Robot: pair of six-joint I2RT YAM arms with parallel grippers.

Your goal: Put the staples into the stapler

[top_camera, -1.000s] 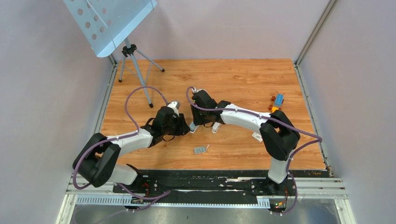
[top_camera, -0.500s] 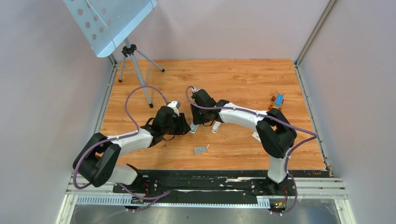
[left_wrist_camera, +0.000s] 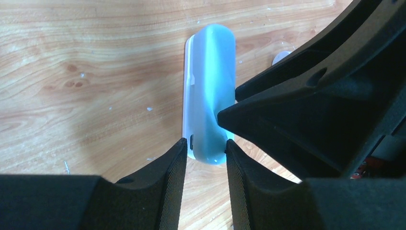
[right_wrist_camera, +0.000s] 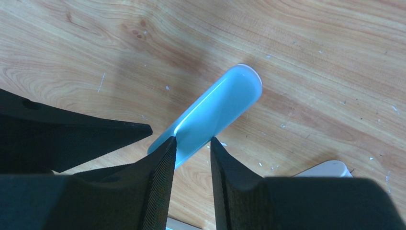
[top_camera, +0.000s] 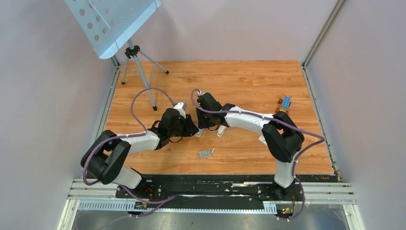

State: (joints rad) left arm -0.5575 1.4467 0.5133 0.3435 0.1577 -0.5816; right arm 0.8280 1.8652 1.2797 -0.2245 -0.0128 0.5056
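"Stapler [left_wrist_camera: 210, 86], what is it like?"
"Smooth and shiny. It is pale blue on top with round ends and a white edge. It sits right between the two grippers."
"Are they holding it?"
"Yes. The left gripper [left_wrist_camera: 204, 143] pinches its near end with bumpy black fingers [left_wrist_camera: 163, 191]. The right gripper [right_wrist_camera: 192, 140] pinches it from the other side."
"And the staples [top_camera: 205, 154]?"
"A tiny grey ribbed block behind the grippers, toward the arm bases, well apart."
"What's around?"
"A scratched wooden table [top_camera: 249, 81] and pale walls [top_camera: 230, 28]. There's a metal plate [top_camera: 112, 19] with holes on a tripod [top_camera: 136, 60], and toy bricks [top_camera: 283, 104] far off to the right."
"Anything changed?"
"The left arm [top_camera: 129, 141] swung a bit toward the right one. The stapler stayed put."
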